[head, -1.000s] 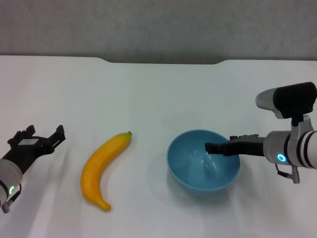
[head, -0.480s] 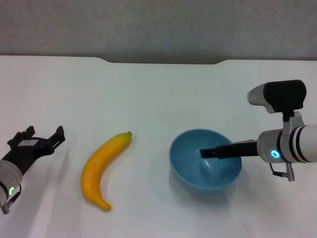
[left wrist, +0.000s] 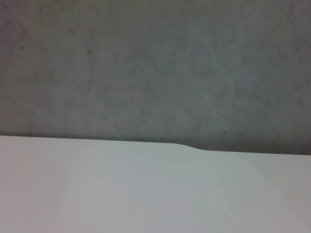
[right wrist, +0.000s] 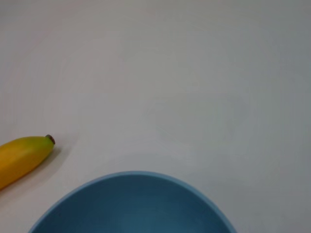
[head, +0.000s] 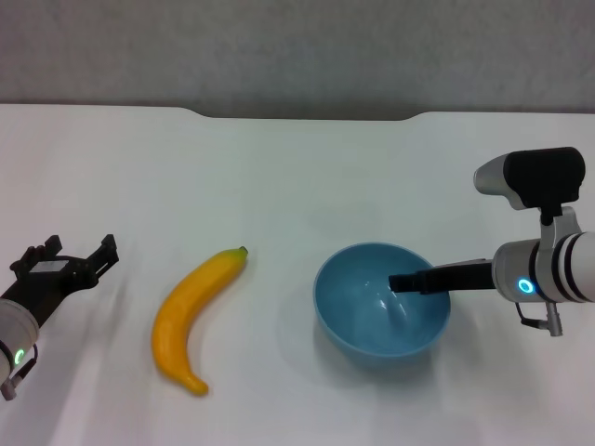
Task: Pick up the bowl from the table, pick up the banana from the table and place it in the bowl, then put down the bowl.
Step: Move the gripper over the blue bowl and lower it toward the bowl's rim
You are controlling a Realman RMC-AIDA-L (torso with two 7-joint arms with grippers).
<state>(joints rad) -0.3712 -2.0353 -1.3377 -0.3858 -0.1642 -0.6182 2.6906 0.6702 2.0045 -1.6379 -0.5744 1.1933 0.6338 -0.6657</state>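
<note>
The light-blue bowl [head: 367,325] stands right of centre on the white table [head: 297,177]. My right gripper [head: 402,282] reaches in over the bowl's right rim, with one dark finger inside it; the other finger is hidden and the jaws are still wide open. The yellow banana [head: 191,316] lies left of the bowl, stem tip pointing away from me. My left gripper [head: 82,253] is open and empty at the far left, low over the table. The right wrist view shows the bowl's far rim [right wrist: 131,182] and the banana's stem end [right wrist: 24,155].
The table's far edge has a shallow notch [head: 307,116] with a grey wall behind it. The left wrist view shows only the tabletop [left wrist: 146,194] and that wall.
The right arm dipped left and down, then came back right. The bowl shifted a little right, then left again. The left gripper and the banana stayed put.
</note>
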